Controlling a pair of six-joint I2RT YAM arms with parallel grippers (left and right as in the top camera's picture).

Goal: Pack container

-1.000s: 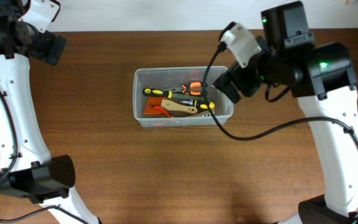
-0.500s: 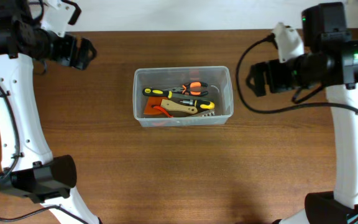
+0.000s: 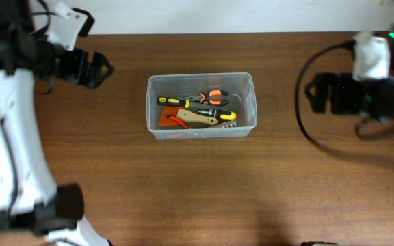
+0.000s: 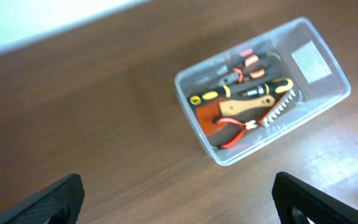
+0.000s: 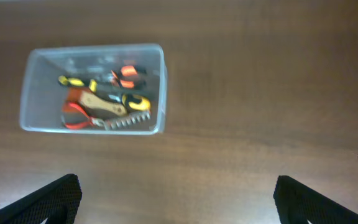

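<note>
The clear plastic container [image 3: 248,89] stands mid-table and holds several hand tools: yellow-and-black handled tools, orange-handled pliers [image 3: 213,96], a wooden-handled tool and red-handled pliers. It also shows in the left wrist view [image 4: 319,62] and the right wrist view [image 5: 157,87]. My left gripper [image 3: 98,68] is open and empty, raised far left of the container. My right gripper [image 3: 314,96] is open and empty, raised to the container's right. In each wrist view only the black fingertips [image 4: 61,196] [image 5: 58,196] show, wide apart over bare wood.
The brown wooden table [image 3: 197,191] runs to a white wall at the back. Black cables hang from both arms.
My right arm has pulled away from the container's right end, moving right and up. My left arm has swung right, toward the container's side of the table.
</note>
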